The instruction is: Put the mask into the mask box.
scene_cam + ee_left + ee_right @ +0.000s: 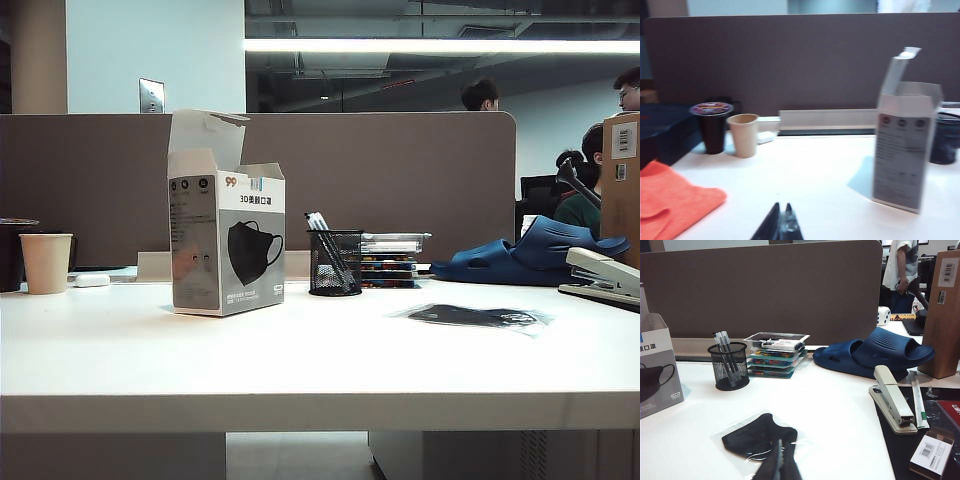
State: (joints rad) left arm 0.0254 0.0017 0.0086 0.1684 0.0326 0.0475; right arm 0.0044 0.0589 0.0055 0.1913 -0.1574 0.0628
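A: Nearest first. Where do the tools sit?

B: Right tool [781, 462]: fingertips pressed together, nothing between them, well above the counter's [300, 350] near edge. Left tool [781, 225]: likewise closed and empty, near the same edge on the left side. Neither shows in the exterior view.

A: The mask relative to the right tool?

B: The mask [760, 436], black in its clear wrapper, lies flat on the counter well below the closed tips. In the right wrist view the tips overlap the wrapper's near edge; there is no contact. In the exterior view the mask [470, 316] sits on the right half, well apart from the mask box.

A: Left tool's surroundings?

B: An orange cloth [670, 200] lies near it toward the left edge. Bare counter separates the tool from the mask box [905, 145].

A: Mid-depth?

B: The mask box [226, 238] stands upright left of centre, top flaps open. A black mesh pen cup [335, 262] stands just to its right. A stapler [892, 399] rests by the right edge.

A: Far edge?

B: A paper cup [46, 262] at the far left, a stack of trays [392, 258] behind the pen cup, a blue clog [530, 255] at the far right.
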